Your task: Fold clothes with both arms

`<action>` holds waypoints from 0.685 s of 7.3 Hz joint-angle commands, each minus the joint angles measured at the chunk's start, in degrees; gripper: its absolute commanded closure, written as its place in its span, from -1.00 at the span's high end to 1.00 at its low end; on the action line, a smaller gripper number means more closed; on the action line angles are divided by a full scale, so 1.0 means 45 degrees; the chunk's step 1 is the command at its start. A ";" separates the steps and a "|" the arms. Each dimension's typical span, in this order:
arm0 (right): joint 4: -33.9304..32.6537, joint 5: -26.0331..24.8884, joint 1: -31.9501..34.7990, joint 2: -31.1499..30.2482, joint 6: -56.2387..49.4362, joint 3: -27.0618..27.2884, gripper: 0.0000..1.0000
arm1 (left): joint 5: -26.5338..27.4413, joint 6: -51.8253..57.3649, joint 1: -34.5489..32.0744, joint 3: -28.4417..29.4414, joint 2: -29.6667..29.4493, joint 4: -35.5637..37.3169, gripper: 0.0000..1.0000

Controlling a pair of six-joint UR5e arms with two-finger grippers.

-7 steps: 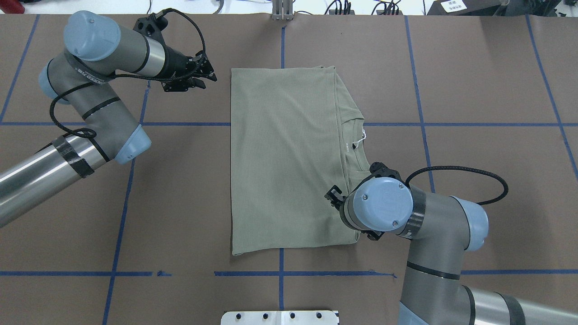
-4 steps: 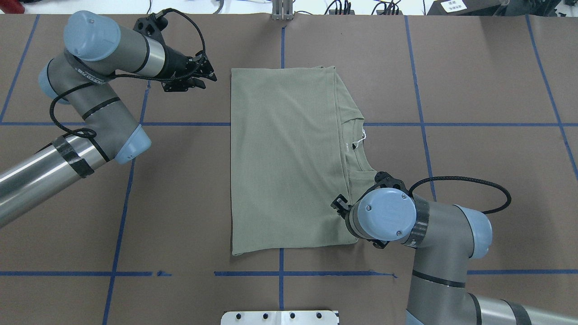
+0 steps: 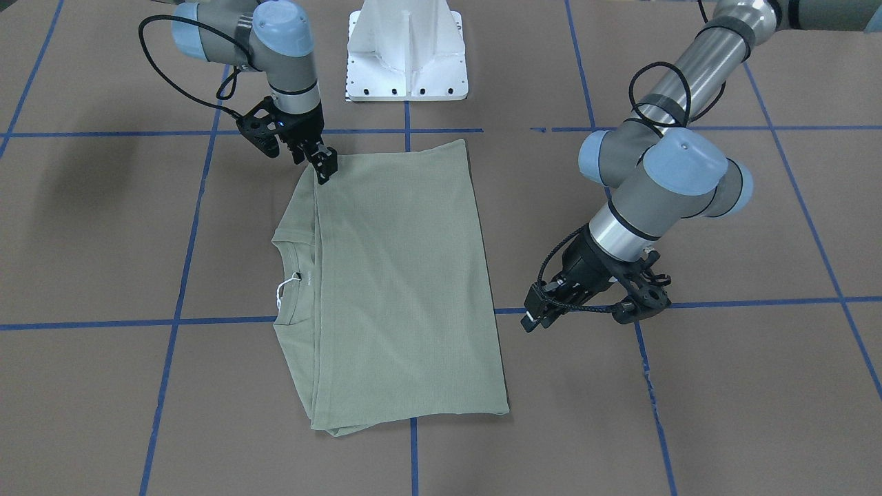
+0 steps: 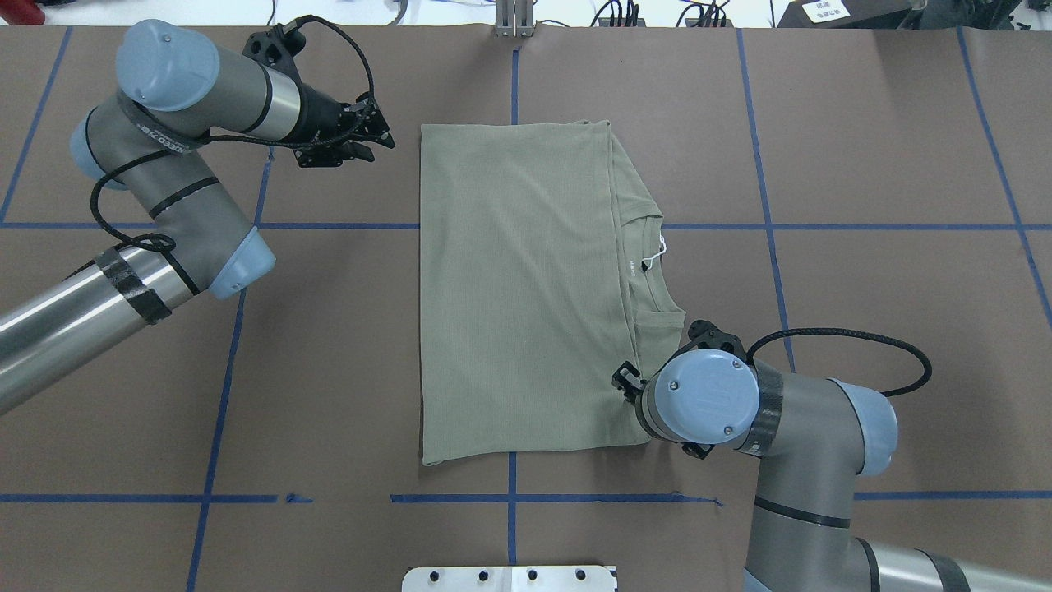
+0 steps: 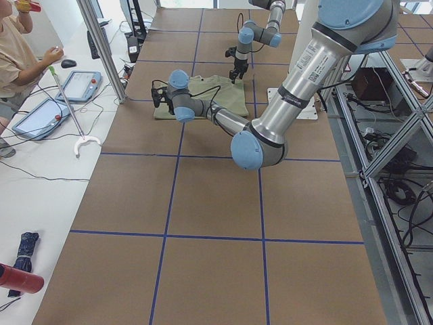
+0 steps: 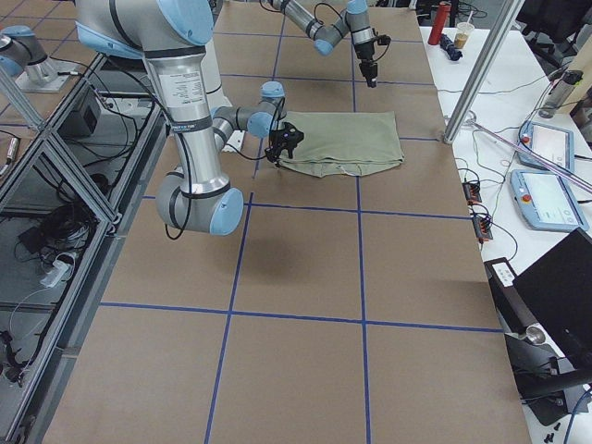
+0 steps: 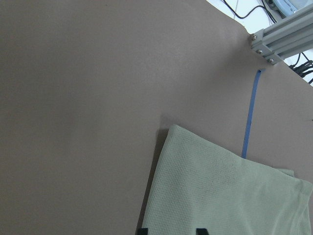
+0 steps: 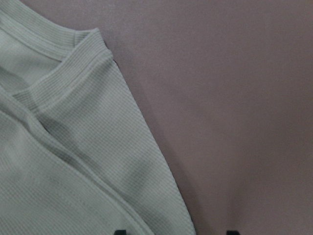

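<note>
At the table's (image 4: 863, 148) middle lies the folded shirt (image 4: 518, 288). The right gripper (image 3: 324, 171), jaws spread and empty, stands at the shirt's collar-side corner nearest the robot's edge. The left gripper (image 4: 376, 144), likewise parted and empty, is just off the shirt's far hem corner.

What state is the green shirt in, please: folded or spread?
Folded: the shirt forms a rectangle, sleeves hidden, a layer overlapping the collar.

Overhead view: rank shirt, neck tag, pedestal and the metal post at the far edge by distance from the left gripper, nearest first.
1. shirt: its far-left corner lies just right of the left gripper.
2. metal post: table's far edge, centre.
3. neck tag: shirt's right side.
4. pedestal: near edge, centre.
</note>
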 commanded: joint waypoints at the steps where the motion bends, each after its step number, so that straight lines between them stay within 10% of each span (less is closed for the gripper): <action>1: 0.0000 0.0019 -0.0043 -0.0011 0.0040 0.0084 -0.99 | 0.0000 0.0000 0.0000 -0.0019 0.0000 0.0000 -0.13; 5: -0.0019 -0.0058 -0.0179 -0.0029 -0.0153 0.0337 -1.00 | 0.0000 -0.0058 0.0000 -0.0058 0.0000 0.0000 -0.13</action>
